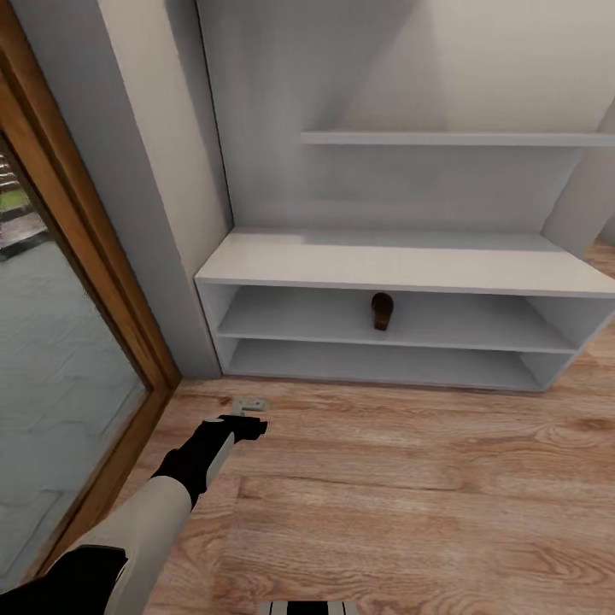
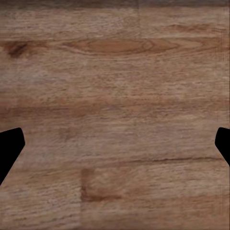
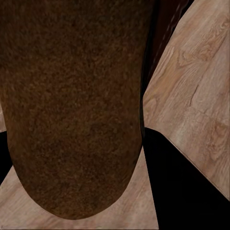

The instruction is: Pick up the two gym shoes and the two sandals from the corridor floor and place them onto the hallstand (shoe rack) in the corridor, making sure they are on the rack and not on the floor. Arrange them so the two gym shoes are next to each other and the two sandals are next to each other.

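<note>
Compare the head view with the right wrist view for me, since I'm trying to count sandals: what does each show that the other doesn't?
Head view alone: the hallstand with one sandal on its middle tier, the door frame on the left, and the left gripper low over the floor. Right wrist view alone: a dark brown sandal very close to the camera, between the right gripper's dark fingers, which look closed on it. Both share the wood-plank corridor floor. That makes two sandals: one racked, one seemingly in the right gripper.
</note>
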### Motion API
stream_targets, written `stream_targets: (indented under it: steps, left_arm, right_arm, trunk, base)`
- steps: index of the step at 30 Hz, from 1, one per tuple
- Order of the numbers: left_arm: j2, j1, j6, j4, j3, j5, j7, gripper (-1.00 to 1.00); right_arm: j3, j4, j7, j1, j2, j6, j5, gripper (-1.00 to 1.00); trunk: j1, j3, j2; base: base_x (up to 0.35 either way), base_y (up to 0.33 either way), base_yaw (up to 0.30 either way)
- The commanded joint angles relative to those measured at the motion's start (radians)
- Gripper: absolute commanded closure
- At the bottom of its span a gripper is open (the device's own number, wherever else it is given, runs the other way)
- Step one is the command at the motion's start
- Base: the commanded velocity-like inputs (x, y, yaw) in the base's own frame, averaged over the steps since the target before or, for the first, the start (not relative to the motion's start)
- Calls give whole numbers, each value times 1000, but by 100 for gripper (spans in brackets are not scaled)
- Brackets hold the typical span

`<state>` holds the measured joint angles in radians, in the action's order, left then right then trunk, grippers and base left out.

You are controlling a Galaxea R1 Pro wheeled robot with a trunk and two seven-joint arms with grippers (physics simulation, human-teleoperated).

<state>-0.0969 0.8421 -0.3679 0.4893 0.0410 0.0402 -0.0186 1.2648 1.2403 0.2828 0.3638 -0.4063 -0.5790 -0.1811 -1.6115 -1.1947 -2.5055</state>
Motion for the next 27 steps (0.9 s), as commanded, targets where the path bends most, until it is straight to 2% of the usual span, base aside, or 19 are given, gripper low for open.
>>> stream_targets:
  steps: [1, 6, 9, 12, 14, 16, 17, 18, 19, 20, 21, 23, 27]
  left_arm:
    - [0, 0, -5, 2, 2, 4, -2, -100]
    - [0, 0, -5, 2, 3, 4, -3, -100]
    - [0, 0, -3, 1, 3, 3, -9, -100]
    - [0, 0, 13, -11, 3, 4, -35, -100]
    - [1, 0, 51, -31, 4, 4, -96, -100]
    - [6, 0, 141, -60, 3, 7, -251, -100]
    - [18, 0, 196, -71, 3, 7, -349, -100]
    - [27, 0, 224, -75, 3, 7, -401, -100]
    - [49, 0, 275, -81, 3, 6, -505, -100]
    - [61, 0, 298, -84, 3, 5, -556, -100]
    - [139, 0, 398, -96, 2, 2, -886, -100]
    - [161, 0, 422, -98, 2, 2, -962, -100]
    - [173, 0, 435, -100, 2, 1, -998, -100]
  right_arm:
    - [2, 2, 7, 1, 0, -5, -8, 100]
    - [2, 2, 7, 1, 0, -5, -8, 100]
    - [1, 2, 7, 1, 0, -5, -8, 100]
    - [1, 2, 7, 1, 0, -5, -8, 100]
    - [1, 2, 7, 1, 0, -5, -8, 100]
    - [0, 2, 7, 1, 0, -5, -8, 100]
    - [1, 2, 7, 1, 0, -5, -8, 100]
    - [0, 2, 7, 1, 0, -5, -8, 100]
    - [0, 2, 7, 1, 0, -5, -8, 100]
    - [0, 2, 7, 1, 0, -5, -8, 100]
    - [-1, 2, 7, 1, 0, -5, -8, 100]
    - [-2, 2, 6, 1, 0, -5, -9, 100]
    - [-2, 2, 7, 1, 0, -5, -9, 100]
  trunk:
    - [0, -1, 0]
    - [0, -1, 0]
    - [0, -1, 0]
    - [0, -1, 0]
    - [0, -1, 0]
    - [0, -1, 0]
    - [0, -1, 0]
    - [0, -1, 0]
    - [0, -1, 0]
    - [0, -1, 0]
    - [0, -1, 0]
    - [0, -1, 0]
    - [0, -1, 0]
  base:
    - [0, 346, 0]
    - [0, 311, 0]
    - [0, 103, 0]
    - [0, 30, 0]
    - [0, 15, 0]
    - [0, 7, 0]
    - [0, 3, 0]
    - [0, 3, 0]
    - [0, 2, 0]
    - [0, 1, 0]
    - [0, 0, 0]
    - [0, 0, 0]
    - [0, 0, 0]
